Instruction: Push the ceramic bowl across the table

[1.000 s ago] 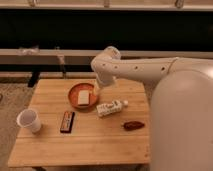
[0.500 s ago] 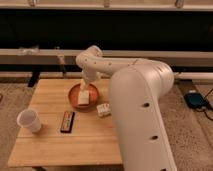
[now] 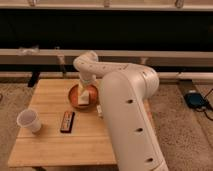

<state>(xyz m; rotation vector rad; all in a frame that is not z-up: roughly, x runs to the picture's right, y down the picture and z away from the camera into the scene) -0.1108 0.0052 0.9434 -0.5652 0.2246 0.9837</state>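
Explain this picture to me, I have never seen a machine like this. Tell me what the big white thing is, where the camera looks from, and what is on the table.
The big white shape is a robot arm, bent like an elbow. Its end, the gripper, hangs over the ceramic bowl, just above a pale tan block inside it. Whether it grips anything does not show. There is only one picture, from a camera looking down past the arm at the table; where it is mounted I cannot say. Also on the wood are a white cup at the left and a small dark flat thing near it, not touching.
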